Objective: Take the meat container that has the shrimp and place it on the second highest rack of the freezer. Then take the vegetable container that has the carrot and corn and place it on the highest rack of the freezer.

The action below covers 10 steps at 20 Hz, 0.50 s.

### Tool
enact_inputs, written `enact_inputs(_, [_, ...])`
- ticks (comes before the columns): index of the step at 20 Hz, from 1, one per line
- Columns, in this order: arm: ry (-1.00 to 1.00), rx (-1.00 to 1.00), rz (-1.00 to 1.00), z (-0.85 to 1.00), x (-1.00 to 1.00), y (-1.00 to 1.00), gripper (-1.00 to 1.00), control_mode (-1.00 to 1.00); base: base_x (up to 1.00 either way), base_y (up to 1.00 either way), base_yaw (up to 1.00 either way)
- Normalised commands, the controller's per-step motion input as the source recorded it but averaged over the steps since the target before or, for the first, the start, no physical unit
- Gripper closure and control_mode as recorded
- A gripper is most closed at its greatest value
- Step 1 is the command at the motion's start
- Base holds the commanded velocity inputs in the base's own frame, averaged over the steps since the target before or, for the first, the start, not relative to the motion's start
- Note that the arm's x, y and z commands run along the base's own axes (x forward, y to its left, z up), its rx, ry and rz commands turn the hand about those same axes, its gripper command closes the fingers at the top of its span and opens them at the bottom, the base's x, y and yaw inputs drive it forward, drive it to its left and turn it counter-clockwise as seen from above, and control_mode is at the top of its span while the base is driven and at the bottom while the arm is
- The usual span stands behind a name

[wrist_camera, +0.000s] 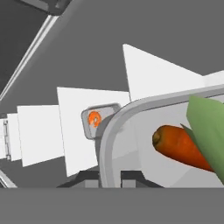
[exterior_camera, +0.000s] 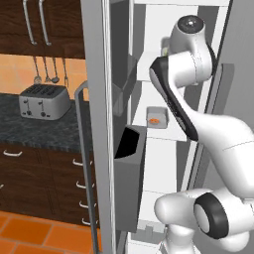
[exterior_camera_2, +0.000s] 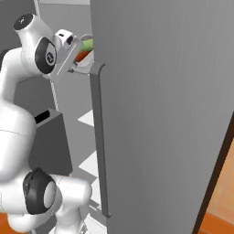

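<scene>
We see our hand [wrist_camera: 113,176] closed on the rim of the vegetable container [wrist_camera: 127,131] with the carrot [wrist_camera: 177,146] and corn [wrist_camera: 210,122], up inside the freezer [exterior_camera: 158,149]. The shrimp container [exterior_camera: 157,117] sits on a lower shelf. The fingertips are barely visible.

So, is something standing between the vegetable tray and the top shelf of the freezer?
Nothing visible does. The gripper holds the vegetable tray up by the top shelf, whose visible part is bare. The shrimp tray sits lower.
</scene>
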Motion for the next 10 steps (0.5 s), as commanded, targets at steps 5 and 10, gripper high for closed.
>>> enact_inputs(5, [0.0,0.0,0.0,-0.27,0.88,-0.03,1.0,-1.0,0.0,0.0,0.0])
enact_inputs(10, [0.0,0.0,0.0,-0.21,0.86,-0.14,1.0,-1.0,0.0,0.0,0.0])
